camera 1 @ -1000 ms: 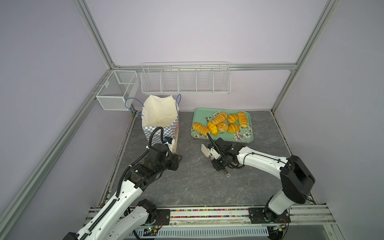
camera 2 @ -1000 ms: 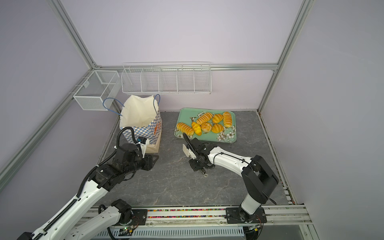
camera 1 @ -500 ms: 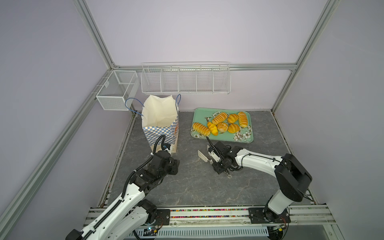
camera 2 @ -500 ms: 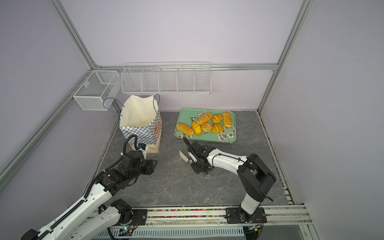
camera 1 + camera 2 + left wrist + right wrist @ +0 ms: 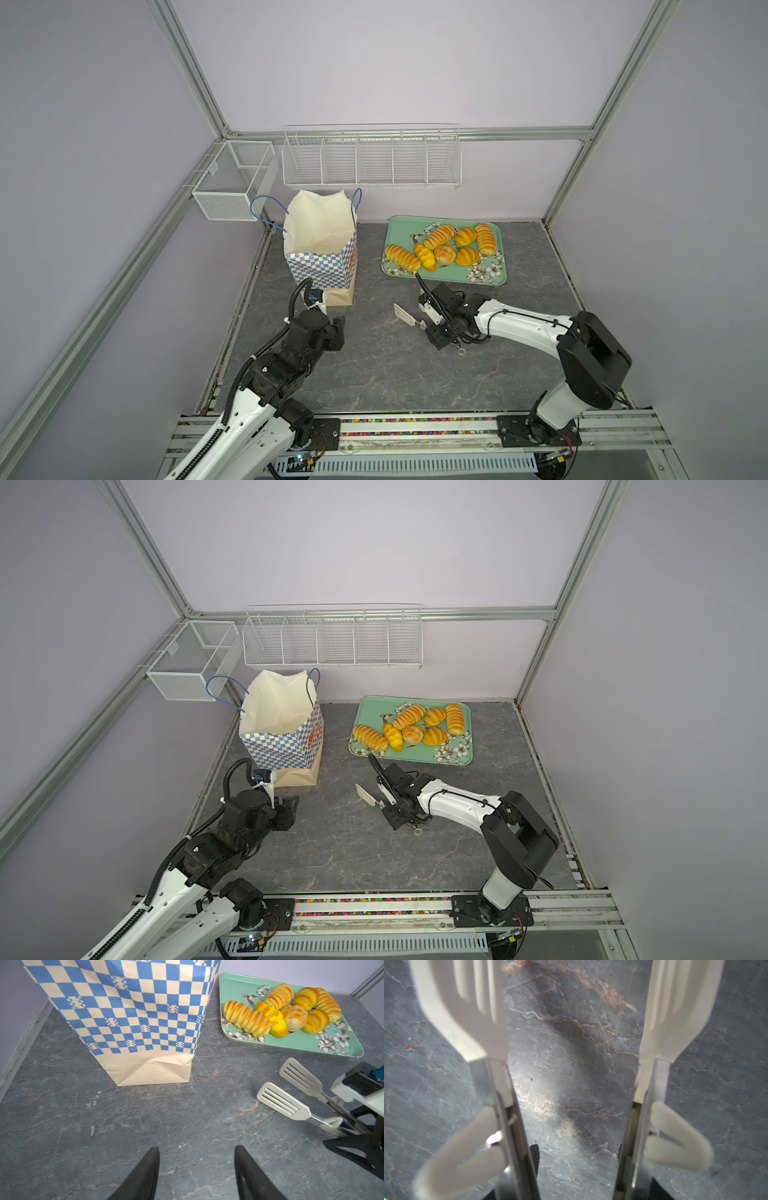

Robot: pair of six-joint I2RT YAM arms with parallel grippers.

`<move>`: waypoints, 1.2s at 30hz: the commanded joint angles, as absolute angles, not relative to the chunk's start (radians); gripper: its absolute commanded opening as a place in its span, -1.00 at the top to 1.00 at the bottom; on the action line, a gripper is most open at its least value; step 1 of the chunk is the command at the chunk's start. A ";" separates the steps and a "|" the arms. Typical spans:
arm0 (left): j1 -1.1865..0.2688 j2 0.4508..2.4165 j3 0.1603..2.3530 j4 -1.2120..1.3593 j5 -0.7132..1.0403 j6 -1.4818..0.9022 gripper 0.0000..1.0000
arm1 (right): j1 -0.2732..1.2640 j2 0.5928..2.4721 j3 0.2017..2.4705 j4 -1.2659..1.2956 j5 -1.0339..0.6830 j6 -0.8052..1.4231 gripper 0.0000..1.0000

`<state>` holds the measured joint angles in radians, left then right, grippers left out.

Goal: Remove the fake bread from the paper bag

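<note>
Bread (image 5: pixel 444 254): seven pcs, all on tray (image 5: pixel 490 277), right of centre in both top views; bunched, most touching a neighbour.
Bag (image 5: pixel 322 266): upright, left of tray and well apart from it; mouth open, cream lining shows, no bread seen inside; its floor is hidden.
L gripper (image 5: pixel 197 1148): lower left of top views, well above table (image 5: pixel 374 374), near bag, not touching; jaws apart, nothing between them.
R gripper (image 5: pixel 429 329): centre of top views, just below tray; jaws wide, tongs' two arms run between them.
Tongs (image 5: pixel 283 1101): sprung well apart, paddles empty, pointing twd bag. Can't tell if jaws bear on the arms.
Stage: prob. early; all visible bread is still out.
Bread handling: prob. light; glossy skin so likely slippery; rounded, may roll or squirt out of a hard pinch. Can't tell if soft.
Where to grip: long ones across the middle, paddles in the ribs; buns across widest part, gentle squeeze.
Bag handling: thin paper, light, prob. tips & creases easily; steady at rim or side wall, not cords.
Risk: reaching deep w/ tongs may drag bag over.
</note>
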<state>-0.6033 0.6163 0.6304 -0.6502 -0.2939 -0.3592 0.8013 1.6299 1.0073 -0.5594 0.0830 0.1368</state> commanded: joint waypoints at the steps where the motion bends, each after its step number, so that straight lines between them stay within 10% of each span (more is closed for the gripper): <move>1: -0.606 0.593 0.658 -0.703 -0.358 -0.351 -0.18 | 0.805 1.591 0.994 -0.557 0.082 0.118 -0.31; 16: -0.606 0.524 0.647 -0.720 -0.489 -0.351 -0.30 | 0.807 1.535 1.001 -0.587 0.083 0.114 -0.62; 32: -0.507 0.653 0.676 -0.523 -0.464 -0.333 -0.98 | 0.680 1.069 0.955 -0.541 0.401 0.056 -0.97; 36: -0.470 0.670 0.672 -0.451 -0.445 -0.306 -0.98 | 0.601 0.966 0.889 -0.443 0.467 0.005 -0.77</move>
<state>-0.4896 0.6662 0.6506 -0.5316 -0.4622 -0.3134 0.6342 1.0039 0.9356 -0.5148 0.3756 0.0586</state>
